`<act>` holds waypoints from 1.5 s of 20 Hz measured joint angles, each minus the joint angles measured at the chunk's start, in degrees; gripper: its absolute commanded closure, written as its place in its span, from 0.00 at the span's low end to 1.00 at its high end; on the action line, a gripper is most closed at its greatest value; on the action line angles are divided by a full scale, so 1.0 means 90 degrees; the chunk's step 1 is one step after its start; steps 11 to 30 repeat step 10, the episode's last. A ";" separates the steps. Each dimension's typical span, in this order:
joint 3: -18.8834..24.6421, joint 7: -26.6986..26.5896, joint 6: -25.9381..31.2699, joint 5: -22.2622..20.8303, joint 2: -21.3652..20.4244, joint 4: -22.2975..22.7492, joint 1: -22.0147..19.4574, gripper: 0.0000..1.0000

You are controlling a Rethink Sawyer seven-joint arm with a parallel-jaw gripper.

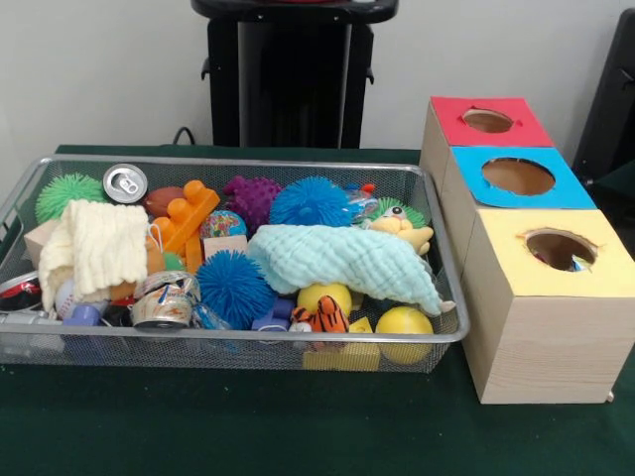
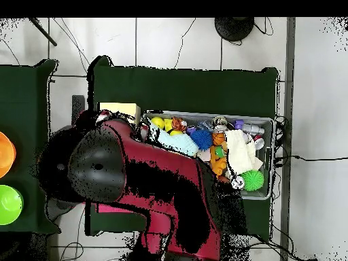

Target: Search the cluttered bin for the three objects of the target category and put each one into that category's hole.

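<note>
Overhead view: the red and black arm (image 2: 160, 197) covers the lower middle of the picture, its bulk lying over the near part of the table and one end of the wire mesh bin (image 2: 266, 192). The gripper itself cannot be made out under the arm, so whether its fingers stand wide or narrow cannot be told. The front view shows no gripper.

Front view, bin contents: a pale blue cloth (image 1: 342, 260) lies draped across the middle, over a yellow plush toy (image 1: 402, 230) whose head shows at its far side. Two blue spiky balls are present, one at the far middle (image 1: 311, 201) and one nearer the front (image 1: 234, 287). A purple spiky ball (image 1: 252, 197) sits beside the far one. A green spiky ball (image 1: 67, 190) occupies the far corner, with a drink can (image 1: 125, 182) standing just beside it. A cream knitted cloth (image 1: 94, 243) lies at that end. Orange plastic blocks (image 1: 187, 220) sit between the cream cloth and the purple ball. Two yellow balls (image 1: 404, 325) and a small tiger figure (image 1: 325, 316) lie along the front wall.

Beside the bin stand three wooden boxes in a row, each with a hole in its top: red top (image 1: 491, 121), blue top (image 1: 519, 177), yellow top (image 1: 561, 251).
</note>
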 measured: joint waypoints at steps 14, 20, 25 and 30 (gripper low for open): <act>0.0855 -0.0028 0.0558 -0.0415 -0.0140 -0.0883 -0.1268 1.00; 0.0855 -0.0028 0.0558 -0.0415 -0.0140 -0.0883 -0.1268 1.00; 0.0855 -0.0028 0.0558 -0.0415 -0.0140 -0.0883 -0.1268 1.00; 0.0855 -0.0028 0.0558 -0.0415 -0.0140 -0.0883 -0.1268 1.00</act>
